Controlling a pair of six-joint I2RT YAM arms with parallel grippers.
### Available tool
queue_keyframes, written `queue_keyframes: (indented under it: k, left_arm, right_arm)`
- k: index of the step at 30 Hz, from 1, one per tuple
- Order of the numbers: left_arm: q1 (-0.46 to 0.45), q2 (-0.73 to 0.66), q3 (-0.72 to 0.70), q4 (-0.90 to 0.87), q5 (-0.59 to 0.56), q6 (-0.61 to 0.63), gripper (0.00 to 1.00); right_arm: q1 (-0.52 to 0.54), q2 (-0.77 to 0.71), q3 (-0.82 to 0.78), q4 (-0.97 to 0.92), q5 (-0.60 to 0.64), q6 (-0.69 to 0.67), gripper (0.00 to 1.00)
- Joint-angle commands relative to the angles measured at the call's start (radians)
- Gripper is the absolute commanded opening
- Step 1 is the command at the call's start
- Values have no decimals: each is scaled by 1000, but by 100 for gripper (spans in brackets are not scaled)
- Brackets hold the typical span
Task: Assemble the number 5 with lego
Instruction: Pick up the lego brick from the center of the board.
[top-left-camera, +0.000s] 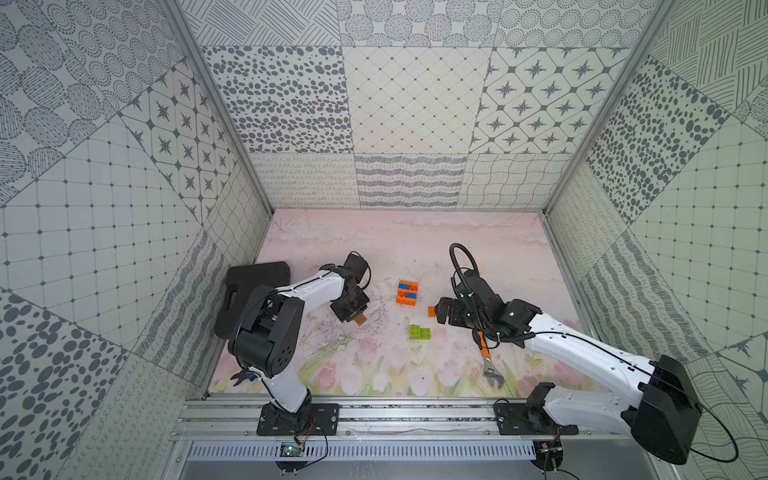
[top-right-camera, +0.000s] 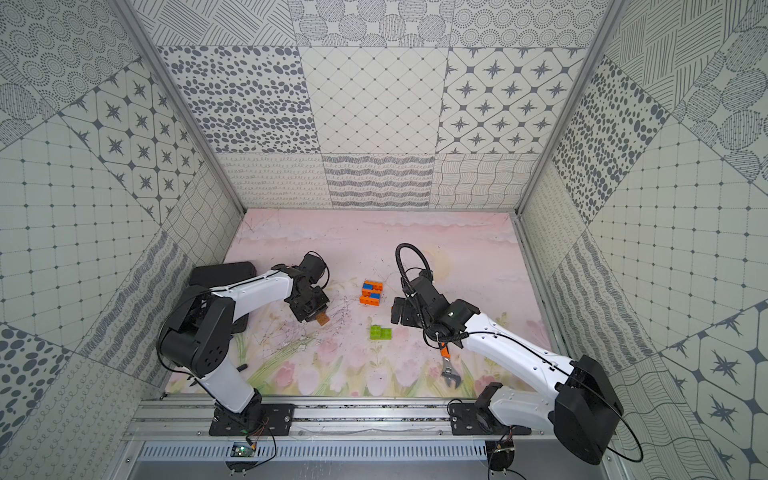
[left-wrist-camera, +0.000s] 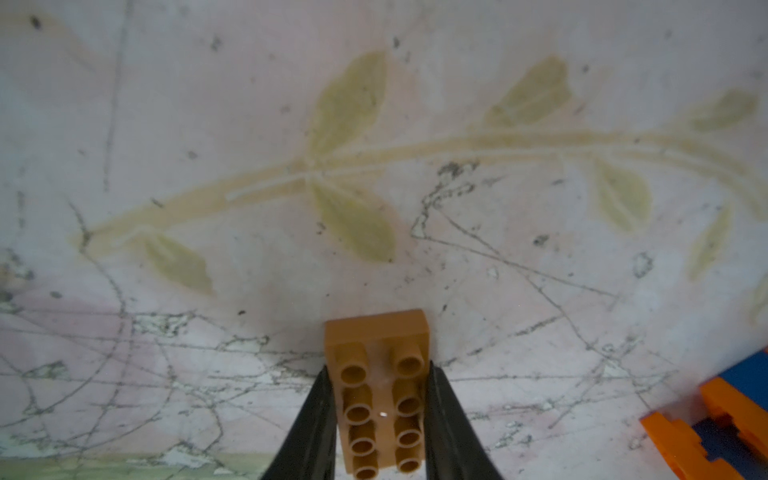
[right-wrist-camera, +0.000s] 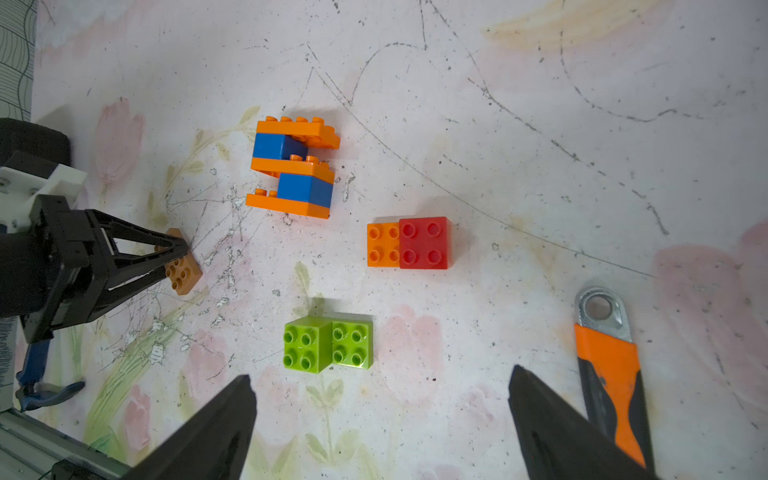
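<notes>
A brown oblong lego brick sits between the two black fingers of my left gripper, which is shut on its long sides; the same brick lies low over the mat, left of centre. An orange and blue lego stack lies on its side mid-table. Two lime green bricks sit nearer the front. An orange square brick touches a red one. My right gripper hangs open above the mat with nothing between its fingers.
An orange-handled wrench lies at the front right, beside my right gripper. A black case rests against the left wall. Blue-handled pliers lie near the left arm's base. Patterned walls enclose the mat.
</notes>
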Motion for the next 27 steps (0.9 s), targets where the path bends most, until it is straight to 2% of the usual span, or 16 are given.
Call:
queue_keyframes:
  k: [1,9,19,27]
  left_arm:
    - [-28,23,-26,-69,-15,-25,23]
    - [-39,-95,-32,-85,-57,15,18]
    - [-91,-118,-54,-76,-33,76,16]
    - [-170,-197,-14,-100,-59,176,16]
  right_arm:
    - [-11,-26,-8,20,10,-1,99]
    - [-39,-46,-28,13,-19,-1,99]
    - [-67,-60,-67,49,-71,30,99]
    - [-128,-32,-43,36,-96,22,99]
